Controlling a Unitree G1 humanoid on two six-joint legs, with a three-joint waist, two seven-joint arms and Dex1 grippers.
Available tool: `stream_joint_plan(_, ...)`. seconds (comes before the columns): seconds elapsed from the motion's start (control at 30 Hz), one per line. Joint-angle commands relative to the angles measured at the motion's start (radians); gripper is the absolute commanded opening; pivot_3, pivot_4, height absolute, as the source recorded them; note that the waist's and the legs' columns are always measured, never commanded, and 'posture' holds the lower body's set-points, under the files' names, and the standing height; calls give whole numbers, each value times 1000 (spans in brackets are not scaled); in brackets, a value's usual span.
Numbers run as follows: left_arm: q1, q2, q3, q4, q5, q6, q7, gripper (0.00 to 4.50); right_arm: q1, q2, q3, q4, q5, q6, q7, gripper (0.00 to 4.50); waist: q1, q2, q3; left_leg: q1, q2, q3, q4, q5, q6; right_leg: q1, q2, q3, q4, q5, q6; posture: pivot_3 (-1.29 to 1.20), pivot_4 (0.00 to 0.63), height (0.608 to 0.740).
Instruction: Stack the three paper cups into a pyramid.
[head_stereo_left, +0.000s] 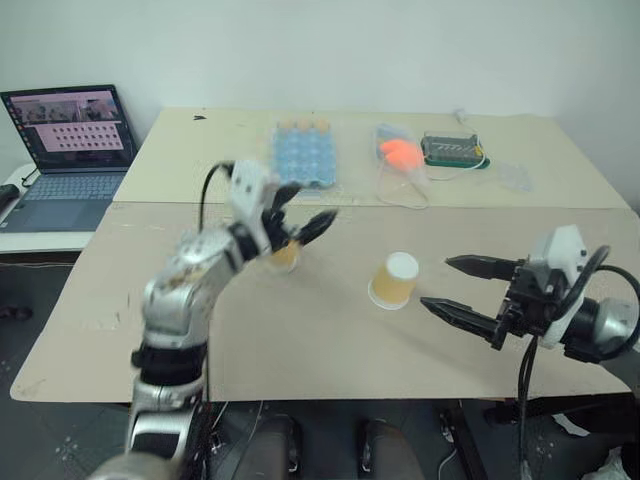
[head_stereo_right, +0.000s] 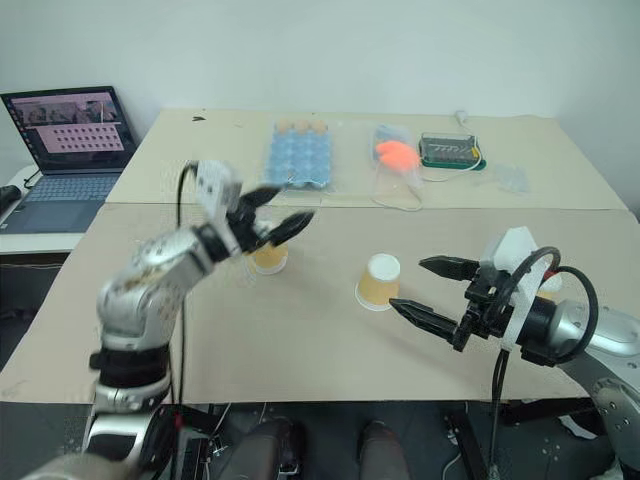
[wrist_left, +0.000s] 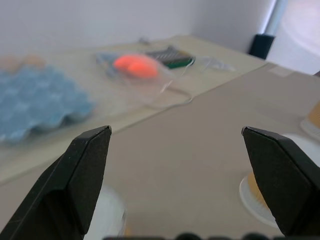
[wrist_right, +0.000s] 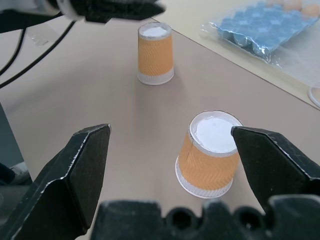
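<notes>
Risk: the three visible paper cups stand upside down and well apart on the table (head_stereo_left: 300, 350), so no pyramid base exists yet. A fast sideways approach by either arm would probably tip these light cups or push them further apart.

The far cup (wrist_right: 155, 52) stands at about 10 o'clock from table centre, partly hidden behind the left gripper (head_stereo_left: 300, 222). The near cup (head_stereo_left: 394, 280) stands at centre. In the left wrist view, part of another cup (wrist_left: 312, 120) shows beyond the near one.

Left fingers: released, spread wide, holding nothing, above the far cup. The right gripper (head_stereo_left: 458, 286) sits at 3 o'clock of the near cup, fingers spread wide, empty, pointing at it without contact.
</notes>
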Motion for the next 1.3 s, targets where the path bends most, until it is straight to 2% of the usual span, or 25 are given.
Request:
stream_joint_plan(0.03,30,40,35,-79,-15,-8,27,4459,-14,11,-17,0,-5,-36,4,4500,4,0,0,0,0,0,0,0,0,0,0,0,0,-1,-2,0,150,716)
stream_joint_plan(0.13,66,86,15,-43,7,-47,16,4459,-27,16,-7,9,-9,-40,4,4500,3,0,0,0,0,0,0,-4,-7,0,-1,0,-1,-3,-5,0,150,716)
stream_joint_plan(0.4,58,121,-31,91,19,-142,-15,4459,-33,17,-23,1,-3,-34,2,4500,4,0,0,0,0,0,0,0,-1,0,-1,0,0,-3,-5,0,150,716)
stream_joint_plan(0.87,-142,86,-146,485,93,-403,-99,4459,24,18,-97,-48,26,-23,-38,4500,4,0,0,-1,0,0,-1,0,-1,-1,-2,1,-1,-2,-5,0,150,716)
stream_joint_plan(1.13,-210,61,-152,627,103,-483,-136,4459,41,17,-114,-61,31,-21,-51,4500,0,0,0,-1,0,0,-1,0,0,-2,-4,1,-1,1,0,0,150,716)
stream_joint_plan(1.23,-216,61,-145,642,101,-489,-150,3685,46,14,-123,-64,34,-19,-53,4500,1,0,0,-1,0,0,-1,0,0,-2,-5,1,-1,1,0,0,150,716)
stream_joint_plan(1.3,-217,68,-148,650,111,-495,-154,2875,48,11,-125,-63,33,-19,-54,4500,1,0,0,-1,0,0,-1,0,0,-2,-5,1,-1,1,0,0,150,716)
